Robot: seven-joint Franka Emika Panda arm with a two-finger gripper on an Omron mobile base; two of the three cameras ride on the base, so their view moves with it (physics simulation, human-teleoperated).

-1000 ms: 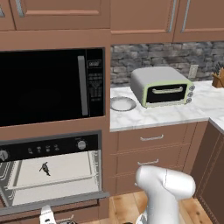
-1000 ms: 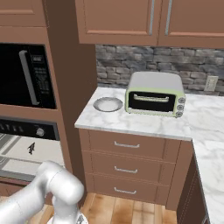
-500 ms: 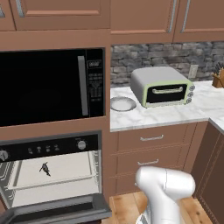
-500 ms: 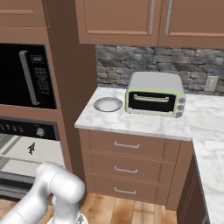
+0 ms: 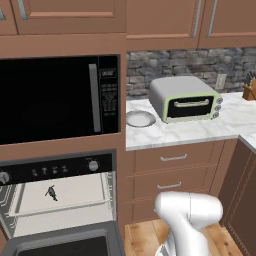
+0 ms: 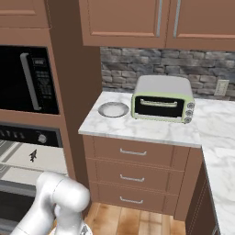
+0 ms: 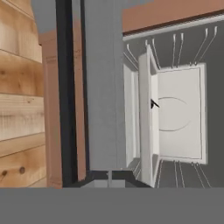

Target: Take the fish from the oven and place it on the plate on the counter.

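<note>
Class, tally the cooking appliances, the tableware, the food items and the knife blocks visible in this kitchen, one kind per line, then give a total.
Cooking appliances: 3 (oven, microwave, toaster oven)
Tableware: 1 (plate on the counter)
Food items: 1 (fish on the oven tray)
Knife blocks: 1 (knife block)
Total: 6

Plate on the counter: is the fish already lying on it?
No. The plate is bare, and the fish lies on the tray inside the oven.

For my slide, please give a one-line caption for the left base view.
Open oven with the tiny fish on its pale tray; the plate waits beside the toaster oven.
</note>
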